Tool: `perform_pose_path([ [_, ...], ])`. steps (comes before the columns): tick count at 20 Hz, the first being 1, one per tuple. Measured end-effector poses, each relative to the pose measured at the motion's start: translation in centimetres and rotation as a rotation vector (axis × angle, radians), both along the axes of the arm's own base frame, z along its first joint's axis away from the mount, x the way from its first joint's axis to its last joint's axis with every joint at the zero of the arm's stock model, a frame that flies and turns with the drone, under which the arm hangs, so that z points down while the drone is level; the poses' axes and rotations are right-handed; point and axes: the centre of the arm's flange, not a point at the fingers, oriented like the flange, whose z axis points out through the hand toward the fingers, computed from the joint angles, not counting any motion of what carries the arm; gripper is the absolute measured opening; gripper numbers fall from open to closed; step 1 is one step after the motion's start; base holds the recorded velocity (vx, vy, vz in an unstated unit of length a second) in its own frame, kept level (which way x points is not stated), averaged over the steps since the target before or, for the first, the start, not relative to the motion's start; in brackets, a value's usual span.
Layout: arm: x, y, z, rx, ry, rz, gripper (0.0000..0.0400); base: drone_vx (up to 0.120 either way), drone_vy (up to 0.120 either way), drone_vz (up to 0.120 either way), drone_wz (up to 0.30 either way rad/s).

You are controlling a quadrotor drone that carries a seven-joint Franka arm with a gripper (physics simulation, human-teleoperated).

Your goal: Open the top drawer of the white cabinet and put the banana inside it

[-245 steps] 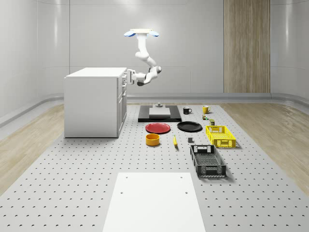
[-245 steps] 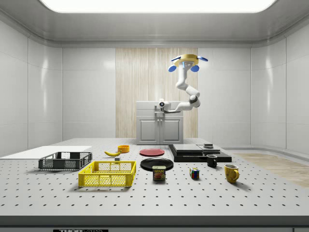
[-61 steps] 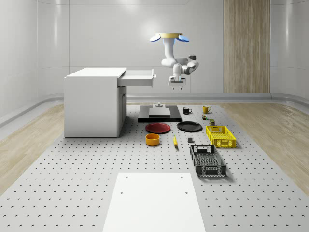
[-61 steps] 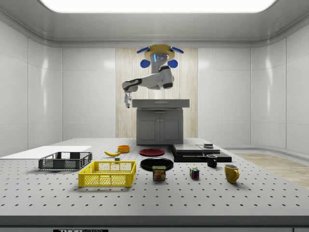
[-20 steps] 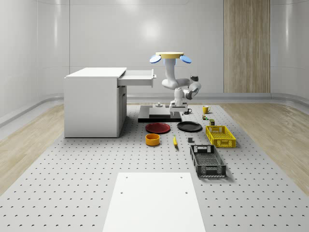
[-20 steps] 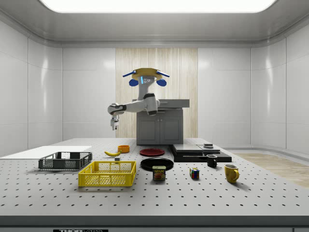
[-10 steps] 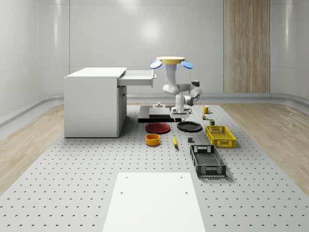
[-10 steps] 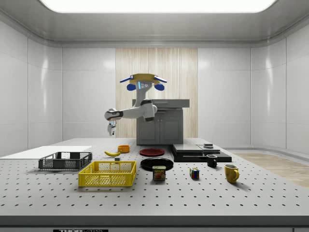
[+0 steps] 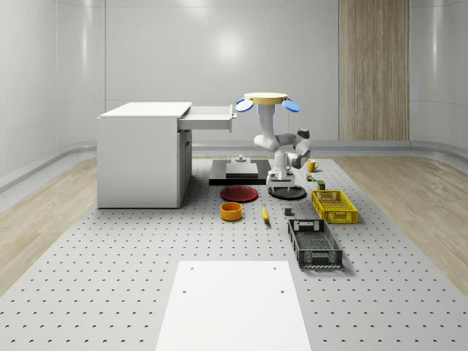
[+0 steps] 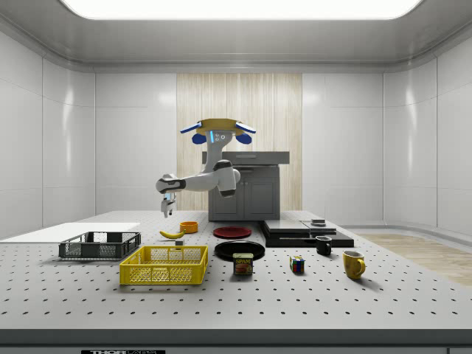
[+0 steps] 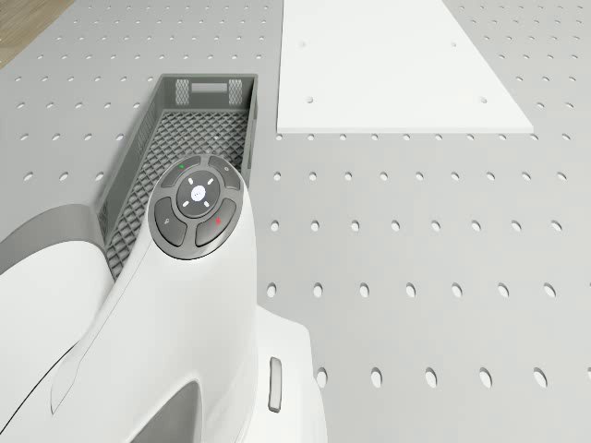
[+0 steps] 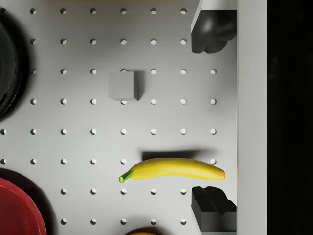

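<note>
Whole-scene view: the quadrotor drone with blue rotors (image 9: 265,98) hovers above the perforated grey table (image 9: 110,256), over the ground between the round red plate (image 9: 240,193) and the round black plate (image 9: 287,191). Its white jointed arm (image 9: 281,148) bends down toward the black plate. The white box-shaped cabinet (image 9: 139,155) stands at this view's left, its top drawer (image 9: 210,118) pulled out. The small yellow banana (image 9: 265,213) lies on the table just beside the orange bowl (image 9: 232,211) — well apart from the drawer.

Side view: the drone hovers in front of the cabinet, arm stretched toward this view's left. The two-finger gripper (image 10: 167,212) points down, above the banana and clear of it. The yellow mesh crate (image 10: 164,265) and the dark grey mesh crate (image 10: 99,245) sit nearer the camera.

Drone view: the arm's white housing with its round button pad (image 11: 198,206) lies over the dark grey crate; a white flat panel (image 11: 388,65) rests on the table beyond.

Wrist view: the dark fingertips (image 12: 212,208) stand wide apart, nothing between them. The banana lies flat on the table between them, untouched — near a small grey cube (image 12: 122,85).
</note>
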Motion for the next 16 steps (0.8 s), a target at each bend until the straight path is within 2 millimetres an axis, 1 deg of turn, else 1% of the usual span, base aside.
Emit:
perform_pose_path([
  [2,0.0,0.0,0.0,0.0,0.0,0.0,0.04,0.0,0.0,-0.12,0.0],
  [6,0.0,0.0,0.0,0.0,0.0,0.0,0.04,0.12,0.0,-0.12,0.0],
  [10,0.0,0.0,0.0,0.0,0.0,0.0,0.04,0.0,0.0,-0.12,0.0],
  [13,0.0,0.2,0.0,0.0,0.0,0.0,0.04,0.0,0.0,-0.013,0.0],
  [16,0.0,1.0,0.0,0.0,0.0,0.0,0.04,0.0,0.0,0.0,0.0],
])
